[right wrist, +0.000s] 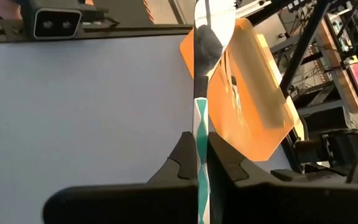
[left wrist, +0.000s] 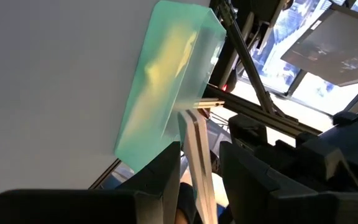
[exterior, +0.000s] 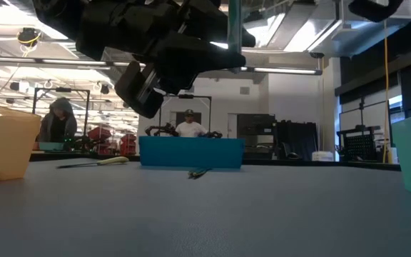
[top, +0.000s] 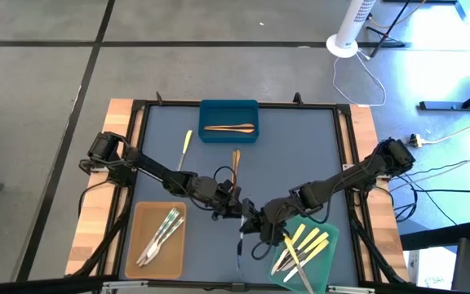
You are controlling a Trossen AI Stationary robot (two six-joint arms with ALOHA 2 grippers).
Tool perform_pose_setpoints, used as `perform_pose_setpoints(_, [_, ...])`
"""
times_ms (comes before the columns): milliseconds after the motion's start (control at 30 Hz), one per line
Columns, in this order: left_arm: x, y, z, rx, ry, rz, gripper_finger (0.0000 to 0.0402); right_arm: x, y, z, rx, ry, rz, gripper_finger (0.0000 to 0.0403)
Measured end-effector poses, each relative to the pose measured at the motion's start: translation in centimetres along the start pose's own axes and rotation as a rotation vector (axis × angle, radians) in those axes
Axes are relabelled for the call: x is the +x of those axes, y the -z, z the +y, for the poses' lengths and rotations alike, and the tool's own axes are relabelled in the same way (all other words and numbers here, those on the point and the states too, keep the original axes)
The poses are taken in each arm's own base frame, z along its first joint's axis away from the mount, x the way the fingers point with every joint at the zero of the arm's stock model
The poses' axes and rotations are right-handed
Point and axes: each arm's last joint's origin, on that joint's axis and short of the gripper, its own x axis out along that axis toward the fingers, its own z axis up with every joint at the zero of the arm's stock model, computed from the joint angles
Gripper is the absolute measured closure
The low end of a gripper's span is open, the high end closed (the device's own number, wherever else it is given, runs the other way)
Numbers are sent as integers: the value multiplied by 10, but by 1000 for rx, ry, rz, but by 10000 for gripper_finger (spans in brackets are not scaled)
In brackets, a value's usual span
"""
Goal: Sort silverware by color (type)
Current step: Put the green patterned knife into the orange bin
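Both grippers (top: 233, 204) (top: 250, 220) clamping one silvery utensil (left wrist: 197, 158); two brown loose.

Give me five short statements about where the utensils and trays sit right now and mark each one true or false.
1. The blue tray holds a wood-brown utensil. True.
2. The tan tray is full of pale yellow utensils. False: it holds silvery utensils; the yellow ones lie in the green tray.
3. One yellow-handled utensil lies on the mat outside every tray. True.
4. The right gripper is shut on a silver utensil. True.
5. The left gripper is empty. False: a silver utensil stands between its fingers too, apparently the same one.
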Motion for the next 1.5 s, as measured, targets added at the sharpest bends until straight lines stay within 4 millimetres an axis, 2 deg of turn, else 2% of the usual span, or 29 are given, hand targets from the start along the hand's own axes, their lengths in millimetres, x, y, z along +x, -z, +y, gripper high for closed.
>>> perform_pose_setpoints(467, [0, 1, 0, 2, -9, 27, 298, 0, -2, -1, -44, 14, -14, 402])
perform_pose_setpoints(800, [0, 1, -1, 7, 1, 17, 365, 1, -2, 0, -47, 11, -10, 402])
perform_pose_setpoints(1233, [0, 0, -1, 21, 1, 14, 365, 1, -2, 0, -45, 11, -12, 401])
perform_pose_setpoints(1367, [0, 0, -1, 22, 1, 14, 365, 1, -2, 0, -44, 7, -18, 381])
perform_pose_setpoints(1500, [0, 0, 1, 41, -18, 13, 365, 1, -2, -1, -44, 14, -25, 341])
